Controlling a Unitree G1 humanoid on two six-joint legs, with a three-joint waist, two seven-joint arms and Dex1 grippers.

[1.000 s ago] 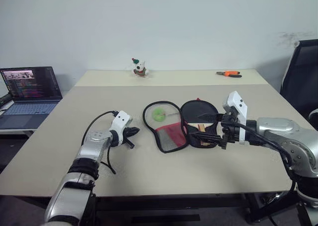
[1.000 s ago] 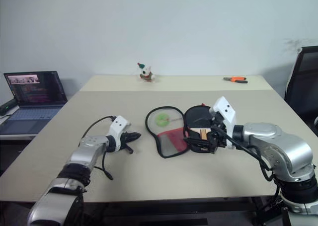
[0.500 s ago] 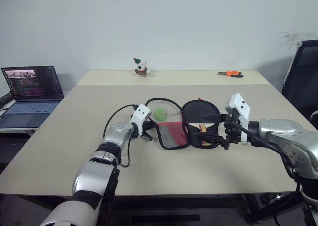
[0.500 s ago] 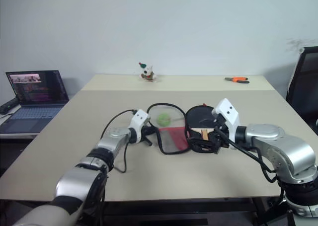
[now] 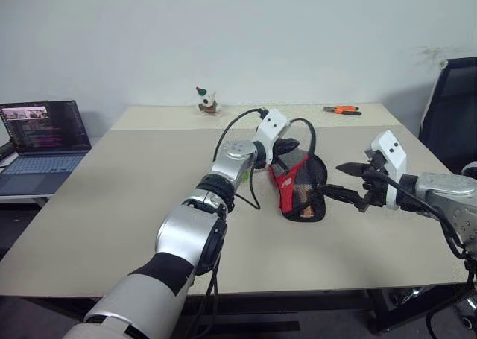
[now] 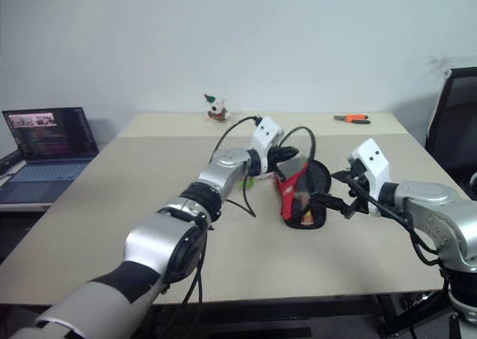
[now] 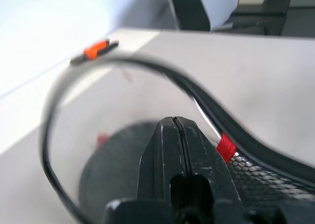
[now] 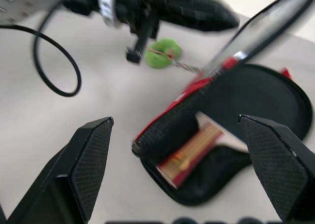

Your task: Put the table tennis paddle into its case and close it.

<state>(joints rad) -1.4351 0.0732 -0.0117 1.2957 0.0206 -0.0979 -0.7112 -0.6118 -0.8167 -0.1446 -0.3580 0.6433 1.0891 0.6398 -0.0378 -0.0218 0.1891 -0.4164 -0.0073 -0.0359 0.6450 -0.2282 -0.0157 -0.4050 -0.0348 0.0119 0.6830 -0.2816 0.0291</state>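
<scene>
Right tool point(image 5: 344, 180), right of centre, stands wide and empty. Case point(image 5: 302, 186) lies mid-frame on the table point(image 5: 112, 205), paddle point(image 8: 189, 152) inside, handle showing. Left tool point(image 5: 287, 147), pinched tight, lifts its red flap.

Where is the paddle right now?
The paddle lies inside the half-open case at mid-table, its wooden handle poking out toward the open right gripper, while the shut left gripper lifts the case's flap over it.
</scene>
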